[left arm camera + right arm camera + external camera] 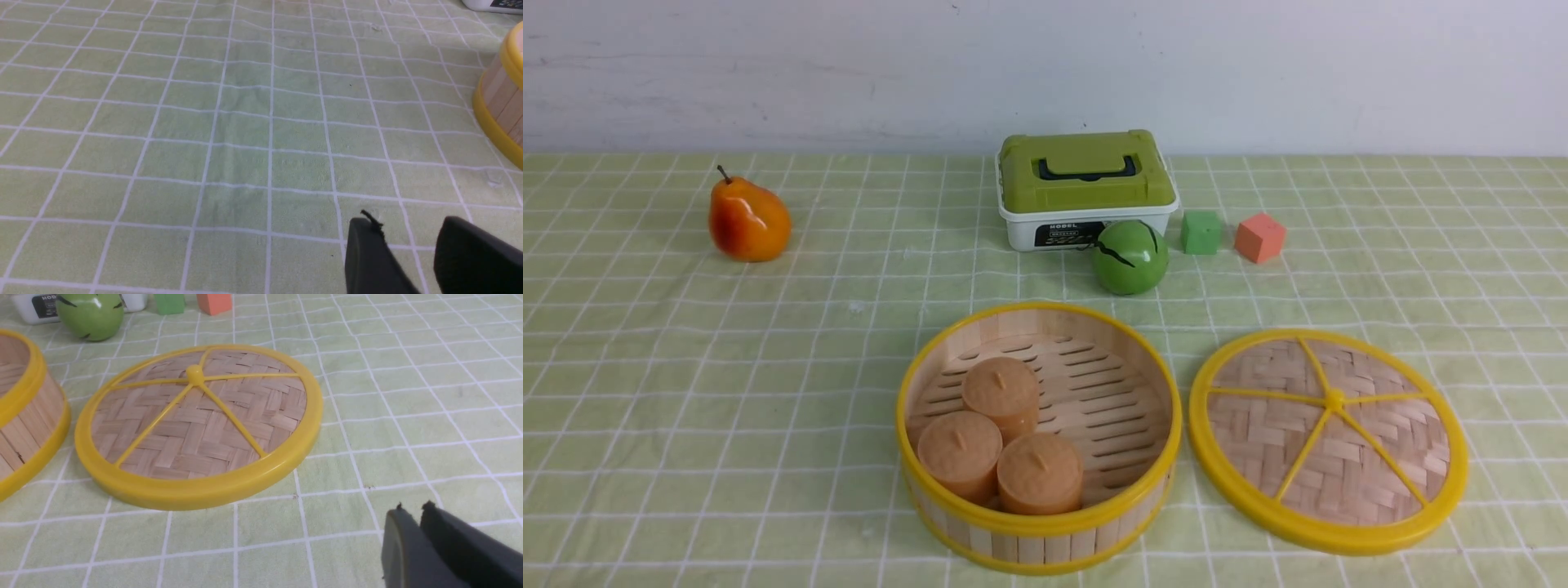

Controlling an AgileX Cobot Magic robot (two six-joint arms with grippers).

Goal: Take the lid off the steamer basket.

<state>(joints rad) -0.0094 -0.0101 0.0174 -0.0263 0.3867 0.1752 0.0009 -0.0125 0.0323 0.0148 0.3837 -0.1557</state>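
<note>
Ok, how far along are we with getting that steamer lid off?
Looks done: the lid lies flat on the tablecloth beside the open steamer basket, its buns showing. Nothing is in hand: neither arm shows in the front view. Nothing seems left to do.

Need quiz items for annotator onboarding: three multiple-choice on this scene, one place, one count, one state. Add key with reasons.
1. Where is the lid?
A) on the basket
B) on the cloth, right of the basket
C) on the green-topped box

2. How many buns are in the basket?
A) two
B) five
C) three

3. How is the steamer basket?
A) open, upright
B) covered
C) tipped on its side

Key:
1 B: the lid lies flat on the cloth, beside the basket.
2 C: three buns sit grouped inside.
3 A: the steamer basket stands on its base, slotted floor visible.
</note>
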